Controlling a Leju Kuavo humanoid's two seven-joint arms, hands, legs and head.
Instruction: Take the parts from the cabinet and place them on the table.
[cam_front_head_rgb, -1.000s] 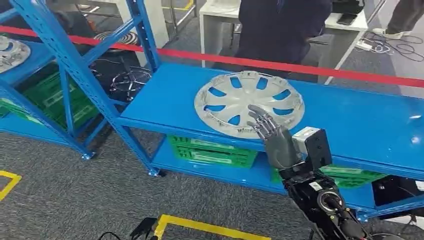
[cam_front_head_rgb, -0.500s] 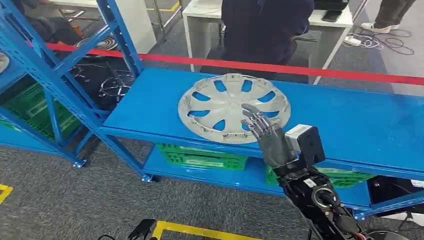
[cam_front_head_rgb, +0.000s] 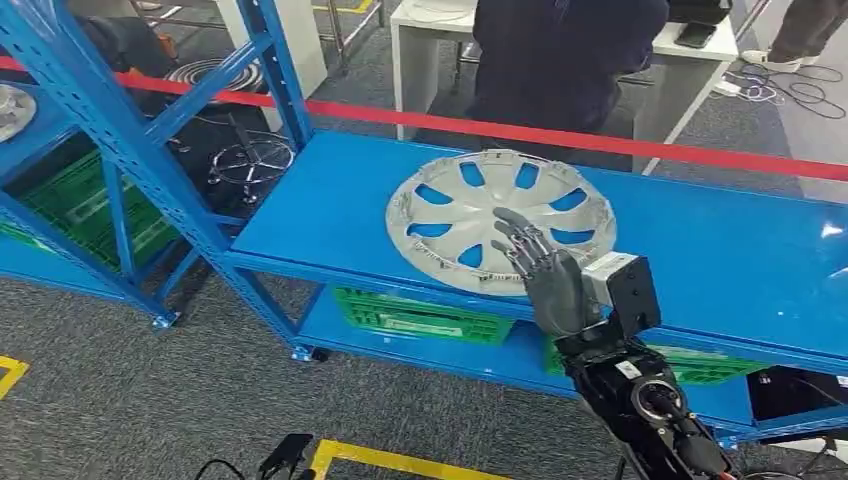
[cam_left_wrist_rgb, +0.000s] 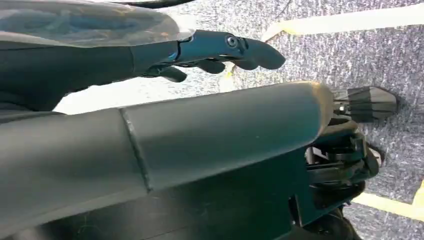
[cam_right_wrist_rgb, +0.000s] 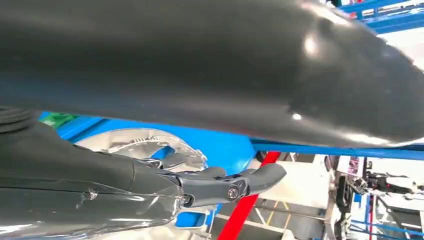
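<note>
A silver hubcap (cam_front_head_rgb: 500, 205) with several curved slots lies flat on the blue cabinet shelf (cam_front_head_rgb: 720, 260). My right hand (cam_front_head_rgb: 545, 275) reaches over the hubcap's near rim, its fingers (cam_front_head_rgb: 515, 240) spread and holding nothing. Whether they touch the rim is unclear. The right wrist view shows that hand (cam_right_wrist_rgb: 210, 185) stretched out flat beside the hubcap (cam_right_wrist_rgb: 135, 142). In the left wrist view my left hand (cam_left_wrist_rgb: 225, 50) hangs over the grey carpet with its fingers mostly straight and nothing in it.
A red barrier tape (cam_front_head_rgb: 600, 140) runs behind the shelf, with a person in dark clothes (cam_front_head_rgb: 560, 60) beyond it by a white table (cam_front_head_rgb: 690, 50). Green crates (cam_front_head_rgb: 420, 310) sit on the lower shelf. A blue rack upright (cam_front_head_rgb: 130, 150) stands left. Yellow floor lines (cam_front_head_rgb: 400, 460) lie near.
The whole picture shifted sideways and back, so the camera moved. My right hand stays over the hubcap's near rim with fingers spread; the hubcap has not moved on the shelf.
</note>
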